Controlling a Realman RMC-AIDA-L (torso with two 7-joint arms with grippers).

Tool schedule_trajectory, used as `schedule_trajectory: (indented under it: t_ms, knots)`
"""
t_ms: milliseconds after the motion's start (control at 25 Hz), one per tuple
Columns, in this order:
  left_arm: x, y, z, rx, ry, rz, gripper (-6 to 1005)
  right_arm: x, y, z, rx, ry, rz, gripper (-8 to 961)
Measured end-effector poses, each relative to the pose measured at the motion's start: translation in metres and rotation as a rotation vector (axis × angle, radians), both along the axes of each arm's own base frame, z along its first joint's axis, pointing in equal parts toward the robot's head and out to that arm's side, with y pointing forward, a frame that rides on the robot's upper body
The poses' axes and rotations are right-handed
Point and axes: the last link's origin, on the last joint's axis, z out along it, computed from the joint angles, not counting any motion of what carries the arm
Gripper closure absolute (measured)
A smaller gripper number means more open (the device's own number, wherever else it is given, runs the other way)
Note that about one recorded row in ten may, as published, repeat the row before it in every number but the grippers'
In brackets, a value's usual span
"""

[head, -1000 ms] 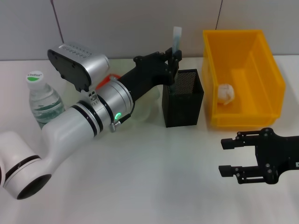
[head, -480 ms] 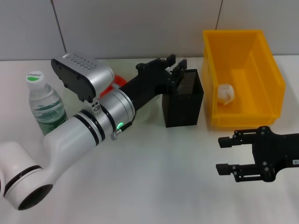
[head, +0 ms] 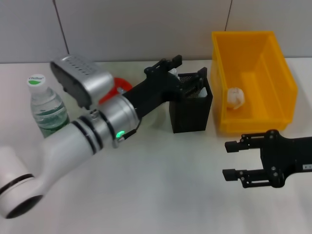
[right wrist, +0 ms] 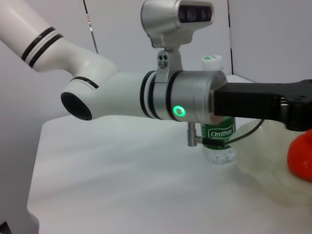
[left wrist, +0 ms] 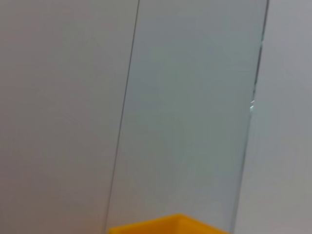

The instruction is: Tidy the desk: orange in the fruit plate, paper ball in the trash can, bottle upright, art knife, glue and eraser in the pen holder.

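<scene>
A smooth white bench (head: 161,195) meets pale grey wall panels. The left end effector (head: 187,84), fingers spread and released, sits over the square black mesh pen holder (head: 191,114) at center. The right end effector (head: 233,159), released, hovers at 4 o'clock. The glossy yellow trash can (head: 278,97) at 2 o'clock holds the crumpled paper ball (head: 235,97).

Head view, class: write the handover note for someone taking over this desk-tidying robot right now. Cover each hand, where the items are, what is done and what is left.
Left hand: at the mouth of the pen holder; grip unclear.
Right hand: open, empty, low over the table near the trash can.
Done: orange in the fruit plate; paper ball in the trash can; bottle upright.
Left: no art knife, glue or eraser shows on the table; the holder's inside is hidden, so check it, then pull the left arm back.
</scene>
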Motion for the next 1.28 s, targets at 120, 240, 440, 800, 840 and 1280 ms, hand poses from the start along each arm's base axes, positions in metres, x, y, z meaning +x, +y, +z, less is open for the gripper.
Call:
schedule_trajectory:
  t_ms: [120,240,440,800,840,1280]
  knots:
    - [-0.015,-0.006,0.018,-0.055,-0.052,-0.049,355,-0.006,0.004,0.000,-0.002,0.007,0.018,279]
    - [-0.041,-0.022,0.047,-0.145,-0.116,-0.105,284,-0.013,0.009,-0.002,-0.007,0.015,0.035,279]
    - [-0.080,-0.053,0.087,-0.162,-0.167,-0.127,184,-0.027,0.017,-0.008,-0.020,0.059,0.058,279]
    - [-0.147,-0.140,0.147,-0.145,-0.096,-0.149,185,-0.034,0.023,-0.023,-0.004,0.143,0.087,278]
    - [-0.151,-0.146,0.149,-0.161,-0.077,-0.148,185,-0.033,0.022,-0.024,-0.002,0.144,0.092,278]
    - [-0.167,-0.186,0.137,-0.406,0.044,-0.202,186,-0.017,-0.001,-0.040,-0.057,0.150,0.149,278]
